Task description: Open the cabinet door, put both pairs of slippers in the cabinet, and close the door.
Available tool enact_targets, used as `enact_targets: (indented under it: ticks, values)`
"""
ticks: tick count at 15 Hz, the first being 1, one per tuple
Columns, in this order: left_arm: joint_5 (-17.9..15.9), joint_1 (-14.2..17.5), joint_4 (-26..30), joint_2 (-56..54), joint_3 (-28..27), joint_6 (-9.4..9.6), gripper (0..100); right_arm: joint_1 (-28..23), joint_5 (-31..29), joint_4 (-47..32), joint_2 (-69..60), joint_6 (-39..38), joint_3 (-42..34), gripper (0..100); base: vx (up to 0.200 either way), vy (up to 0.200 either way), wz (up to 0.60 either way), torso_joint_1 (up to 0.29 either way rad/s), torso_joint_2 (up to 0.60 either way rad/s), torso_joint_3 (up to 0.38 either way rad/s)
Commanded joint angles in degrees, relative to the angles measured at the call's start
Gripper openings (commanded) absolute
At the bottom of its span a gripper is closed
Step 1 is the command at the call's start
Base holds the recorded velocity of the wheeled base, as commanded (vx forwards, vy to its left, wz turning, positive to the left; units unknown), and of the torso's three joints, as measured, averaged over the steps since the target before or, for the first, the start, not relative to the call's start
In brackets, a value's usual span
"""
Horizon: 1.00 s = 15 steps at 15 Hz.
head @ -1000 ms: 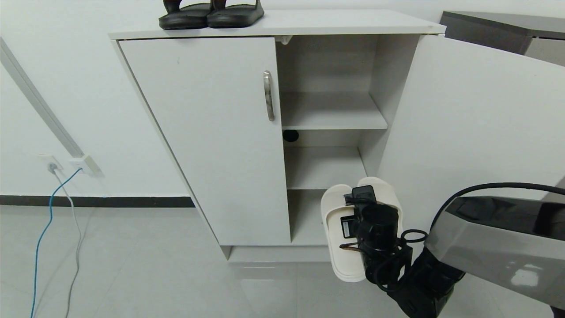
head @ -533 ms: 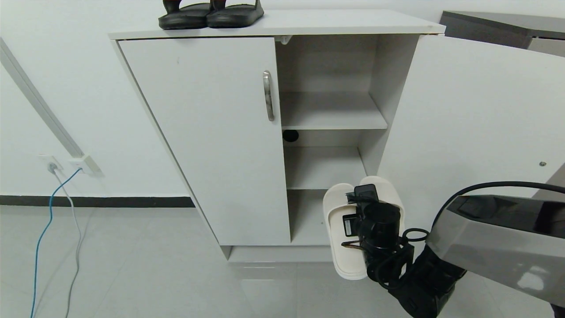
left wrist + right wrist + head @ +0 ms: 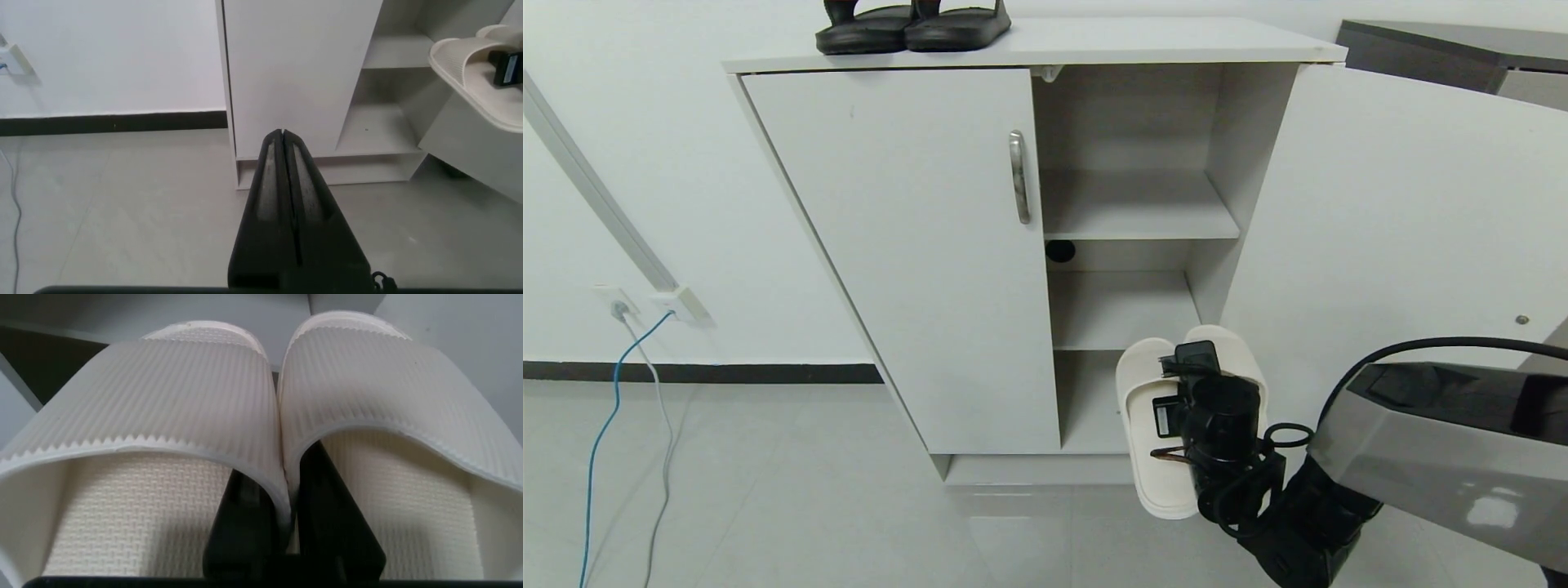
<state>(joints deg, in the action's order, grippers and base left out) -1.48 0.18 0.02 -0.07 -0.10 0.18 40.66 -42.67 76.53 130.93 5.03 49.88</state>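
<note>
Slippers pinched in right gripper, apparently by straps

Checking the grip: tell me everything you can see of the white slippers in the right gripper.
The white slippers are a cream pair of foam-looking slides with ribbed straps and textured footbeds. They hang side by side off the floor, toes toward the lowest compartment of the open cabinet. The right gripper has its jaws shut on their adjoining straps.

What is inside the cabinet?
White shelves and a dark round spot at the back. The shut left door hides the other half, and the white slippers in the right gripper cover part of the bottom shelf.
</note>
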Motion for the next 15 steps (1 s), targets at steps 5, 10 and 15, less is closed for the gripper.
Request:
enact_targets:
  ticks: [5, 10, 15]
  values:
    - [-0.02, 0.08, 0.06, 0.07, 0.01, 0.08, 0, 4.08, 0.13, -14.04, 2.23, -14.00, 11.11, 0, 0.000, 0.000, 0.00, 0.000, 0.00, 0.000]
    - [-0.11, -0.01, -0.02, 0.07, 0.01, 0.17, 0, 3.73, 1.80, -14.92, 7.94, -14.70, 16.12, 0, 0.000, 0.000, 0.00, 0.000, 0.00, 0.000]
    - [-0.11, 0.08, 0.06, 0.07, 0.01, 0.17, 0, 3.38, 1.62, -14.83, 8.56, -14.35, 16.03, 0, 0.000, 0.000, 0.00, 0.000, 0.00, 0.000]
